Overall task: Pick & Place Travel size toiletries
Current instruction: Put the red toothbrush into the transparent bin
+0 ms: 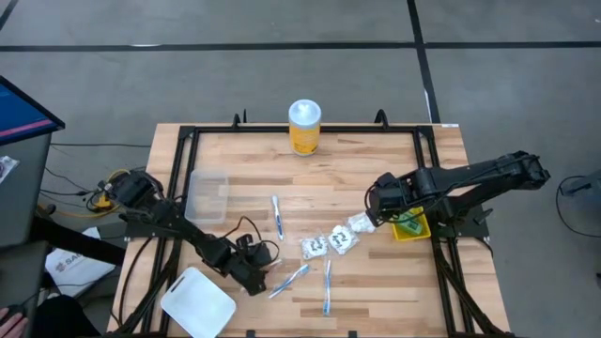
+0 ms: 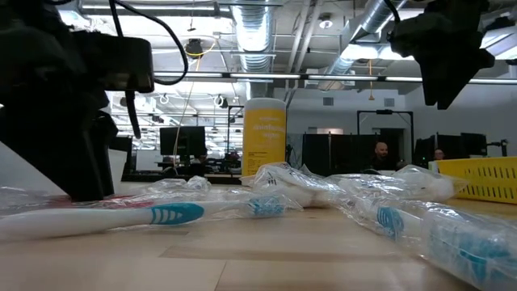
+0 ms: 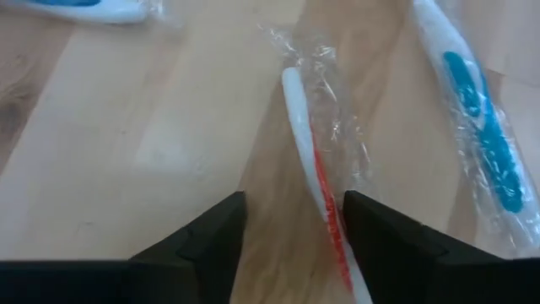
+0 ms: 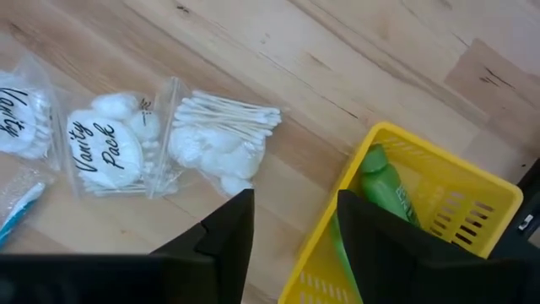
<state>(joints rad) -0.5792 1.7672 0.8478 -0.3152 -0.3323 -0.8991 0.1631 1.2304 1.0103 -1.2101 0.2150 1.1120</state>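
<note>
My left gripper (image 3: 295, 203) is open and low over the table near its near edge (image 1: 258, 277). A white-and-pink toothbrush (image 3: 314, 169) in clear wrap lies on the wood between its fingers, nearer one finger. Blue-and-white wrapped toothbrushes (image 3: 481, 127) (image 1: 327, 286) (image 1: 277, 216) lie around. My right gripper (image 4: 291, 203) is open and empty, raised above the table (image 2: 444, 48) between the white packets (image 4: 105, 148) (image 4: 219, 139) (image 1: 343, 239) and the yellow basket (image 4: 439, 211). Green tubes (image 4: 384, 181) lie in that basket.
A tall yellow jar with a white lid (image 1: 304, 127) stands at the far edge. A clear tub (image 1: 207, 195) sits on the left side, with its white lid (image 1: 197, 300) at the near-left corner. A black frame (image 1: 188, 131) borders the tabletop. Bare wood shows toward the far side.
</note>
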